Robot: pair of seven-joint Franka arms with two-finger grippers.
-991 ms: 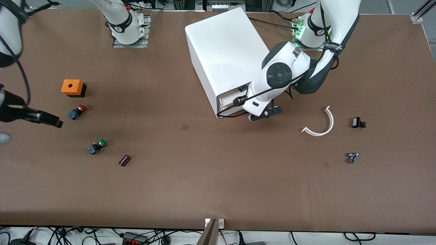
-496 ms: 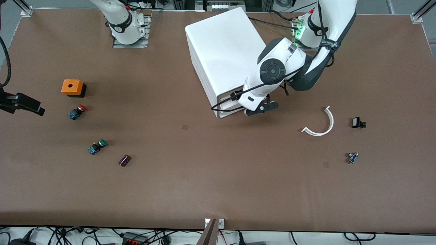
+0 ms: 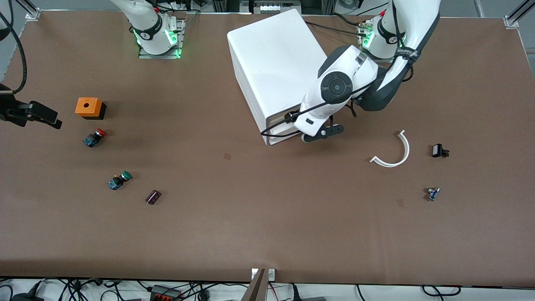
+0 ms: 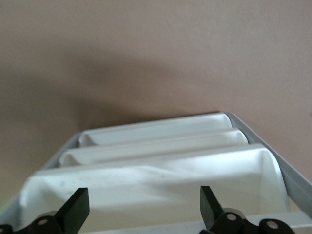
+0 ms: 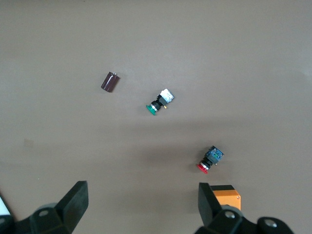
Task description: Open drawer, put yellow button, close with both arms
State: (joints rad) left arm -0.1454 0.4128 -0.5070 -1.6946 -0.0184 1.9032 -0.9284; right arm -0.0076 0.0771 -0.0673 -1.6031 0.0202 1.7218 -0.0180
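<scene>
The drawer [image 4: 151,183] looks nearly shut, pushed by the open, empty left tool [image 4: 141,214]. The right tool [image 5: 139,214] is open high above the table.

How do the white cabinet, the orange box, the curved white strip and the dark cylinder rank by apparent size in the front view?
1. white cabinet
2. curved white strip
3. orange box
4. dark cylinder

Left pincer [image 4: 141,207] in front of the drawer [image 4: 161,183].
</scene>
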